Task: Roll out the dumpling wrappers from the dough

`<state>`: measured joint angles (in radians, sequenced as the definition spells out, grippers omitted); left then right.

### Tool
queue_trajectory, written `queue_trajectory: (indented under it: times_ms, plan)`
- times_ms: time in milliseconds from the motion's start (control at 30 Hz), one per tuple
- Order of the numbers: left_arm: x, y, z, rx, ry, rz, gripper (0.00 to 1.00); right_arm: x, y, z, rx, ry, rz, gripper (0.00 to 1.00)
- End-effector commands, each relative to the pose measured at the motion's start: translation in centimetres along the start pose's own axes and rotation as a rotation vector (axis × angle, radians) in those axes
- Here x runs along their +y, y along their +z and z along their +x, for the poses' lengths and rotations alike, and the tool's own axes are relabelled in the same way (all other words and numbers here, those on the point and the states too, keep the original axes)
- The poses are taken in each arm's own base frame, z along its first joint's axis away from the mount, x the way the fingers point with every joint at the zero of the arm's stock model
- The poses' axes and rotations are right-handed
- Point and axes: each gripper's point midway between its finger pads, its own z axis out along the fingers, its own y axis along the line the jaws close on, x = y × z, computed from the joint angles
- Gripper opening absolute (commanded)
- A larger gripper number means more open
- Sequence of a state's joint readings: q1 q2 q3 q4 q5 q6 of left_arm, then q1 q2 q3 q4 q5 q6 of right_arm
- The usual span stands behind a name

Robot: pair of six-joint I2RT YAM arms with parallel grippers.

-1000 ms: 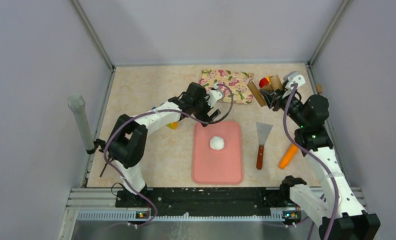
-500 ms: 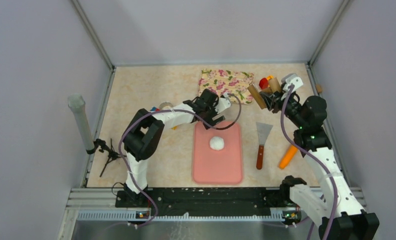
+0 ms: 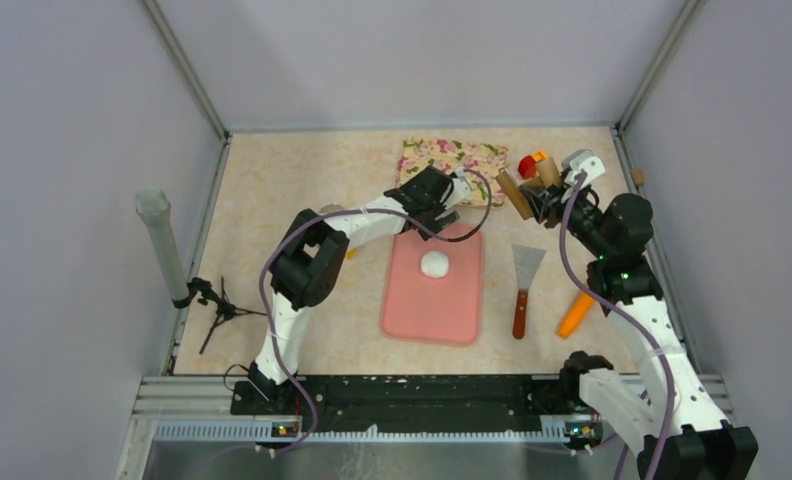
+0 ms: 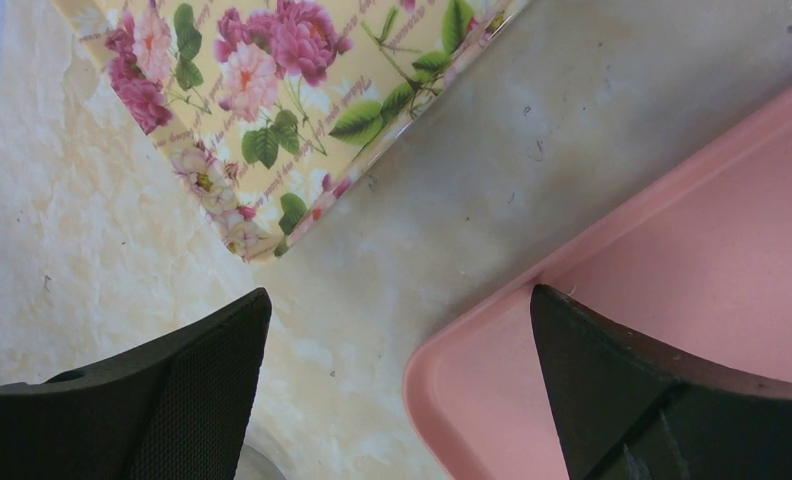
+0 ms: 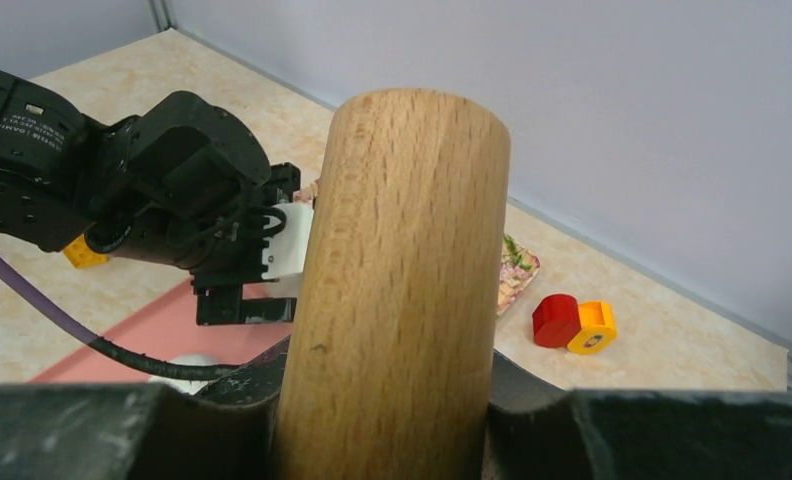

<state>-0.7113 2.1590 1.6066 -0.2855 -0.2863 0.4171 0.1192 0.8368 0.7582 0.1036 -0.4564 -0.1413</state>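
Change from the earlier frames was seen chiefly on the left side: the left arm had been stretched farther to the right and toward the back, so that the left gripper [image 4: 400,300] was brought over the far edge of the flat pink rectangular mat [image 3: 427,318]. The mat itself had been shifted toward the back wall and turned slightly. The soft white ball of dough [image 3: 434,263] had been carried along with it and was found on the far half of the mat. The right arm was scarcely altered. The left gripper's fingers [image 4: 202,390] were spread wide apart, gripping nothing. A rounded corner of the pink mat was seen below the gap, one finger over the mat and the other over the beige tabletop [image 3: 302,180], with a corner of the floral-printed cloth [image 3: 450,160] just beyond. The dough was set nearer the arm bases than that gripper, close to it but not touched. The right gripper [image 5: 392,415] was clamped on the light wooden rolling pin [image 5: 402,250], which was held above the table at the far right, well apart from the dough. To the right of the mat, a metal scraper with a wooden handle [image 3: 525,285] and an orange carrot-shaped piece [image 3: 575,313] were laid on the tabletop.
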Motion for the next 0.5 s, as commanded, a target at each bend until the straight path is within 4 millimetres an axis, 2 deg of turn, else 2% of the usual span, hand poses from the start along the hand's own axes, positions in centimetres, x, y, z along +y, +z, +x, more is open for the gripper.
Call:
queue_trajectory:
  times_ms: [0, 133, 200, 367, 467]
  plan:
    - [1.3, -1.6, -1.6, -0.031, -0.069, -0.007, 0.99, -0.6, -0.2, -2.1, -0.077, -0.065, 0.016, 0.0]
    - [2.9, -3.1, -3.4, -0.078, -0.146, -0.018, 0.99, -0.4, 0.0, -2.0, -0.075, -0.064, 0.003, 0.0]
    - [4.5, -3.8, -4.5, -0.106, -0.206, -0.039, 0.99, -0.3, 0.0, -1.9, -0.074, -0.061, -0.003, 0.0]
    - [10.8, -4.0, -6.2, -0.154, -0.293, -0.227, 0.99, 0.1, 0.2, -1.4, -0.071, -0.048, -0.024, 0.0]
    - [13.6, -2.6, -5.8, -0.124, -0.264, -0.334, 0.99, 0.2, 0.2, -1.3, -0.069, -0.044, -0.029, 0.0]
